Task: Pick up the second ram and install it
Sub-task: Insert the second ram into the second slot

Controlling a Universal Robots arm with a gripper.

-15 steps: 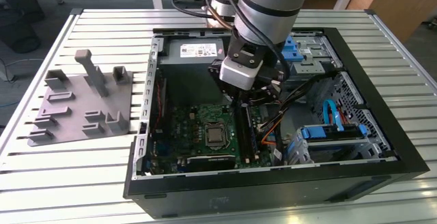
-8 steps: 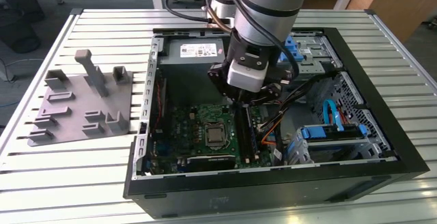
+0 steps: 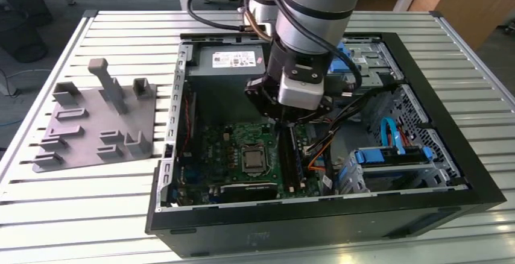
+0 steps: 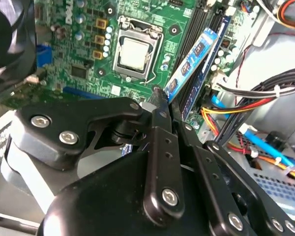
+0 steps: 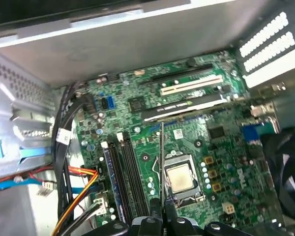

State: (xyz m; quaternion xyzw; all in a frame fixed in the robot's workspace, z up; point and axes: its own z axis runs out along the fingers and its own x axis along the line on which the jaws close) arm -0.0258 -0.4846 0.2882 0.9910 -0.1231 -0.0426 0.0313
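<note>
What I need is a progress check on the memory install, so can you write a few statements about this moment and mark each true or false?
1. The claw is shut on the memory stick. True.
2. The memory stick sits locked in a slot. False: the claw holds it above the motherboard, not in any slot.
3. The computer case lies open on a slatted table. True.
4. The grey rack stands at the exterior view's right of the case. False: it stands at the exterior view's left.
5. A cooler covers the processor. False: the processor is bare in its socket.
</note>
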